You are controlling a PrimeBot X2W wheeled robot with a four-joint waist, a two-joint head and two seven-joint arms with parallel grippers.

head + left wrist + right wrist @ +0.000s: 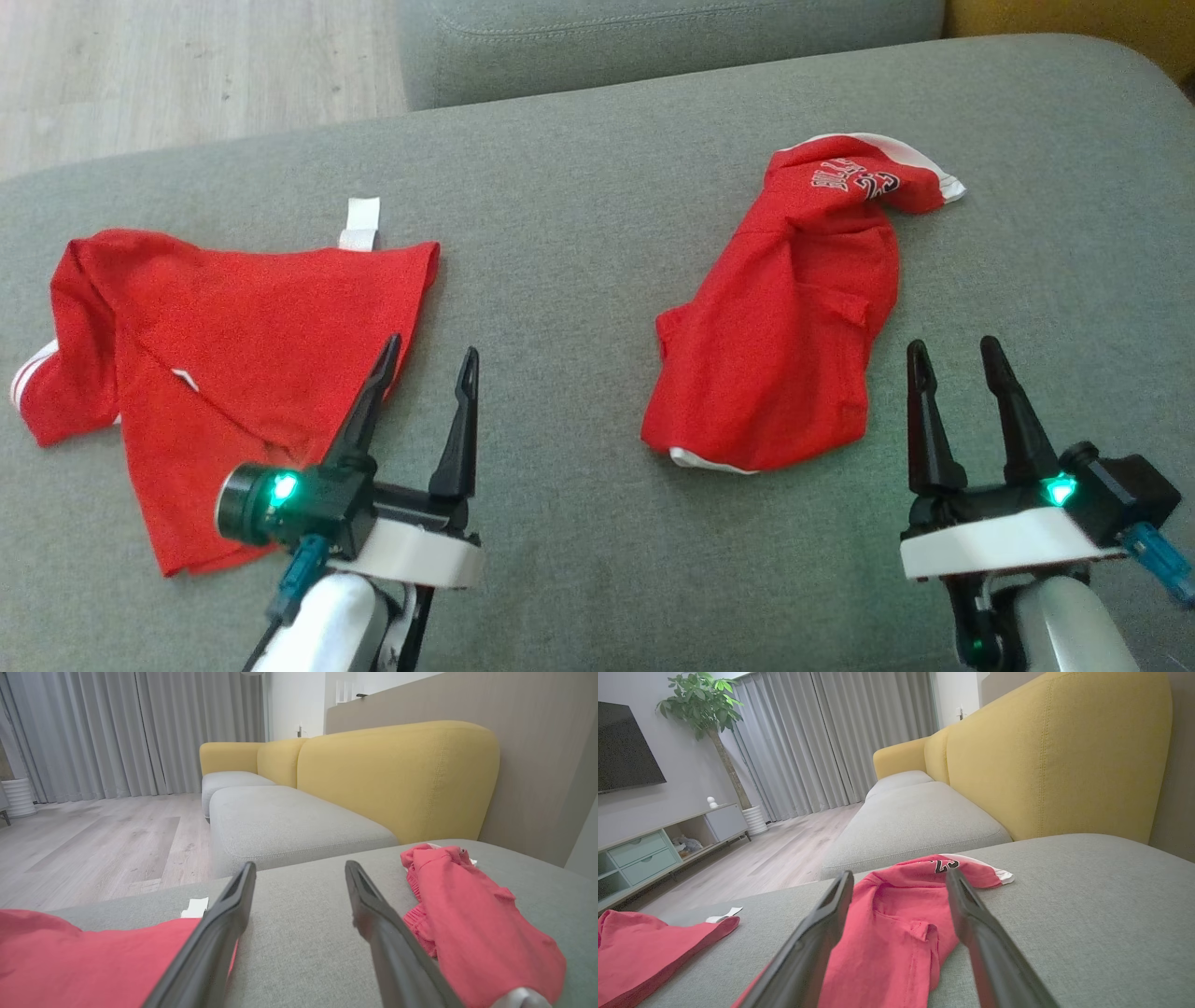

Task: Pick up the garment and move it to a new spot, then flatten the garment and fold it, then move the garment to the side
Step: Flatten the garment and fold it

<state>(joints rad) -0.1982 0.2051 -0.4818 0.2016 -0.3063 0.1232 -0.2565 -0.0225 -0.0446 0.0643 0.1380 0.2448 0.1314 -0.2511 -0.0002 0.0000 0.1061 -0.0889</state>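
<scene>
On the grey sofa cushion [579, 233] lie two red garments, well apart. The spread red garment [233, 355] covers the left and lower left of the head view, lying mostly flat with a fold along its left edge, white trim showing at the far left and a white tag [360, 224] sticking out from its upper edge. The bunched red garment [794, 327] sits right of centre, crumpled into a long heap running from the upper right down towards the middle. It has white bands at both ends, and dark lettering with white edging on its upper end. The left gripper [431, 350] is at the lower left with its fingers apart and holding nothing; one finger overlaps the right edge of the spread garment, though whether it touches the cloth cannot be told. The right gripper [954, 347] is at the lower right, just beside the lower end of the bunched garment, fingers likewise apart and empty. Wooden floor [187, 75] shows in the upper left, and a yellow backrest [397, 774] rises behind the cushion in the left wrist view.
</scene>
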